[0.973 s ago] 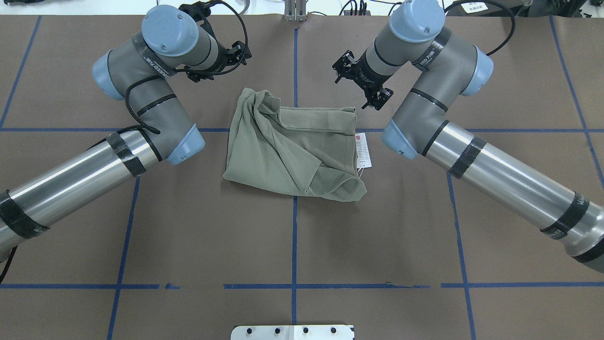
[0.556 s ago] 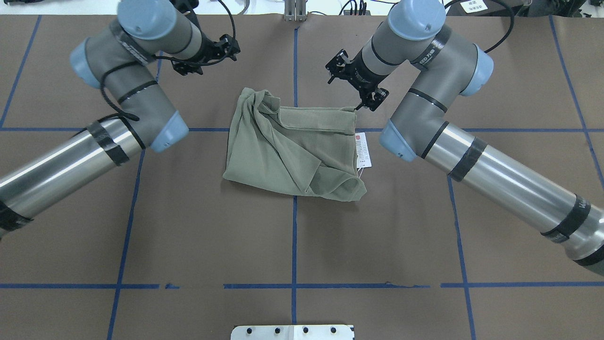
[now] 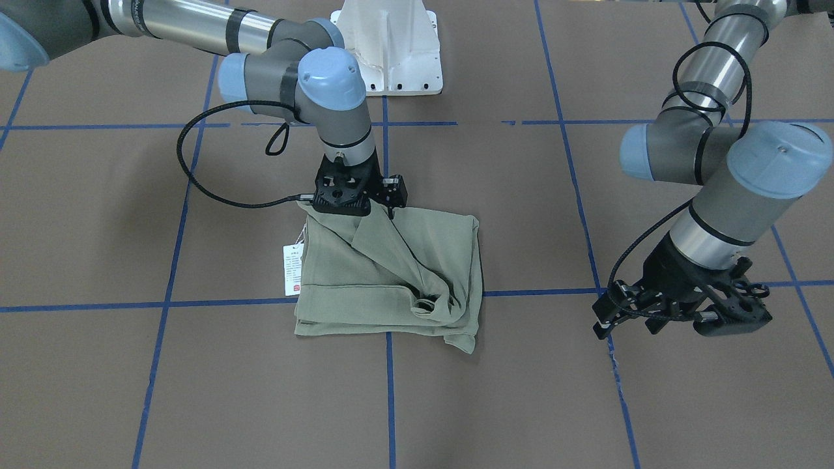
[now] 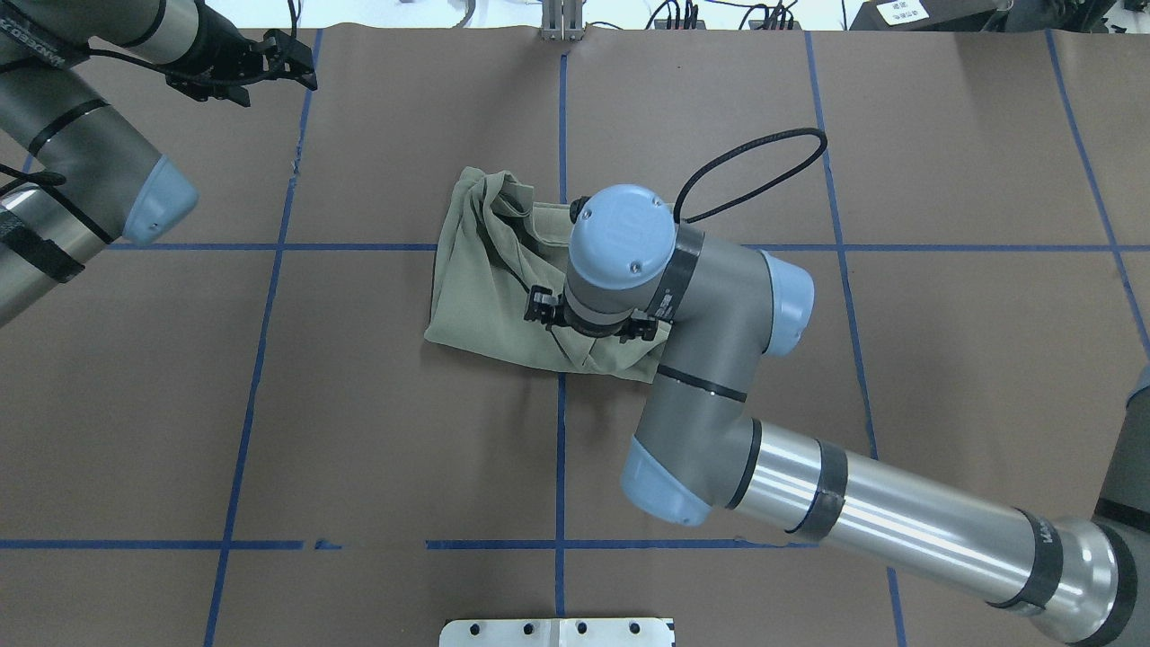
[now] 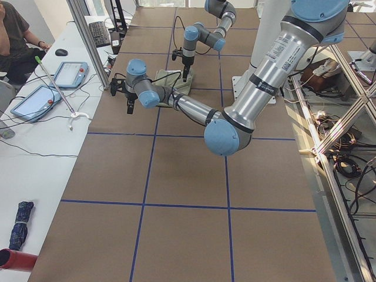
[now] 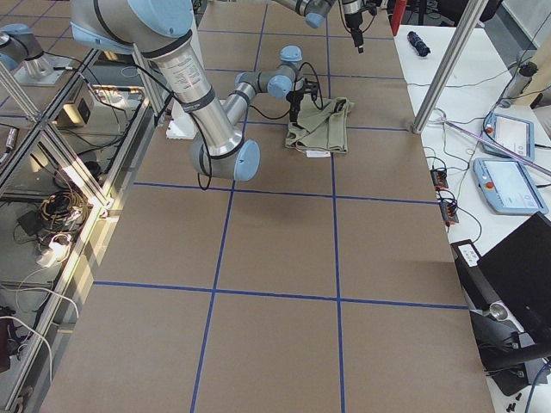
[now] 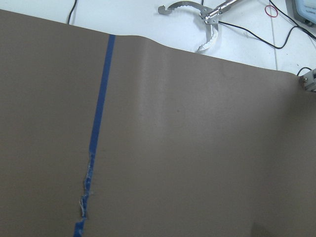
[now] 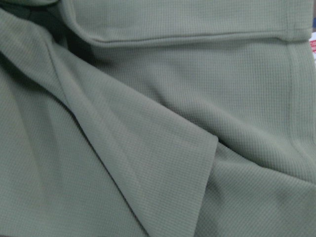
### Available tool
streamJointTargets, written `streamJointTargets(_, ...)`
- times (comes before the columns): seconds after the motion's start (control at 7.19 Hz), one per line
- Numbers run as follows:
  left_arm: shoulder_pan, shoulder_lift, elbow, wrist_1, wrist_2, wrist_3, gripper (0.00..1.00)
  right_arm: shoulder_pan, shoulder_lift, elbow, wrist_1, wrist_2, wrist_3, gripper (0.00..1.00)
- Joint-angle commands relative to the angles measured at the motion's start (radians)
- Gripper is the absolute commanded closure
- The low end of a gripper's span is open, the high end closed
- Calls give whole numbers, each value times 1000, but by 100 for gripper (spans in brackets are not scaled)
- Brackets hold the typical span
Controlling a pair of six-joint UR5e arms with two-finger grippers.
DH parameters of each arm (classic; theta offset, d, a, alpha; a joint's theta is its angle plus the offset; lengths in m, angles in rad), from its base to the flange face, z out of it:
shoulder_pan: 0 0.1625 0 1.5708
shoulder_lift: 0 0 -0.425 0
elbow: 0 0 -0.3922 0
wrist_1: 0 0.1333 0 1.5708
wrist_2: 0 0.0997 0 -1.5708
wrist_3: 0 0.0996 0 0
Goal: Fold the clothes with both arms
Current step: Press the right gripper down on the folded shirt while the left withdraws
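The sage-green shirt (image 3: 404, 260) lies folded and rumpled at the table's middle (image 4: 485, 279). Its white hang tag (image 3: 292, 268) sticks out on its right-arm side. My right gripper (image 3: 352, 207) points straight down onto the shirt's edge nearest the robot. Its fingertips are sunk in the cloth, and they are open. In the overhead view the right wrist (image 4: 620, 243) hides it. The right wrist view is filled with knit cloth (image 8: 148, 123). My left gripper (image 4: 301, 63) hovers open and empty far off at the far left (image 3: 603, 312), well away from the shirt.
The white pedestal base (image 3: 391, 52) stands at the robot's edge of the table. Blue tape lines (image 4: 561, 449) cross the brown table cover. Beyond the far edge lie metal tongs (image 7: 202, 19) and tablets (image 5: 70, 73) on a white bench, with a person (image 5: 12, 35) seated there.
The right arm has swung from beyond the shirt's far right corner to over the shirt and come down onto its near edge. The left arm has drawn back further left.
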State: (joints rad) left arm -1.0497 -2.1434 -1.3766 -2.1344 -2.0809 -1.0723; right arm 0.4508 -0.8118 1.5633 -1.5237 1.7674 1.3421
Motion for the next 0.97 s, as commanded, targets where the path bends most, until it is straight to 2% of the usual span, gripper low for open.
streamJointTargets(0.0,-3,10,-2,-1,-1,3,0,-37,5,-3,-21,-46,-73,21)
streamJointTargets(0.56,-1,17,-2,-1,-1,0,0,-35,0,-9,-24,-63,-141,100)
streamJointTargets(0.83,-1,16,-2,-1,-1,-4,1,-21,2,9,-70,-60,-205,100)
